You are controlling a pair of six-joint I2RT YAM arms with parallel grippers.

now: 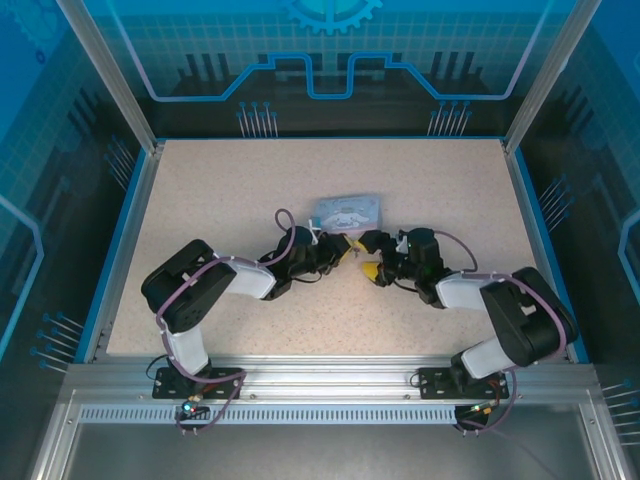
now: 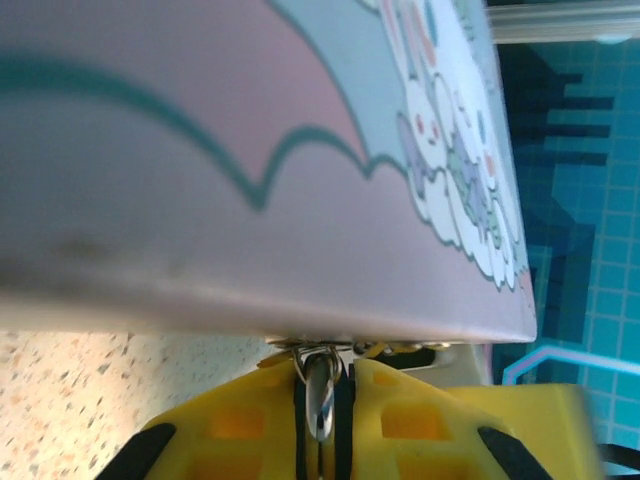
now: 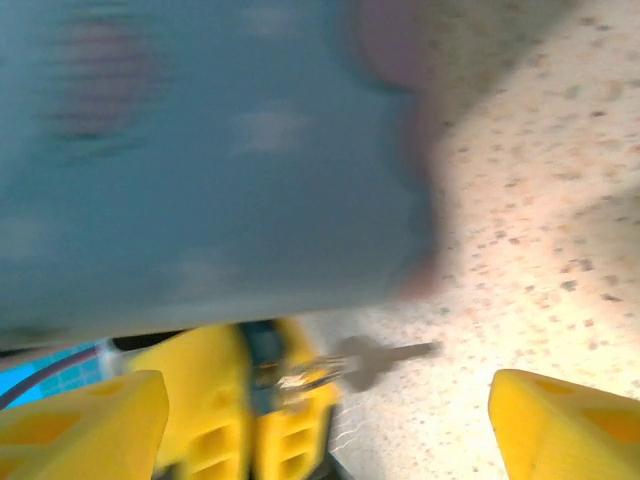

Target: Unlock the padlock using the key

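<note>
While the left end effector (image 2: 325,372) is closed almost fully on a small metal piece just under the edge of the tin (image 2: 250,150), the right end effector (image 3: 320,382) stands wide open and holds nothing. The padlock (image 3: 264,352), judged by its silver glint, sits in the grip of the left fingers. The key (image 3: 385,357) sticks out sideways from it, low over the tabletop (image 3: 520,200). It cannot be told if the key is inside the lock. The key lies between the open right fingers. Its long axis runs across the gap, and its thin end points toward the right-hand finger. The right arm is free and nearer, but it probably needs a wrist turn before pinching.
</note>
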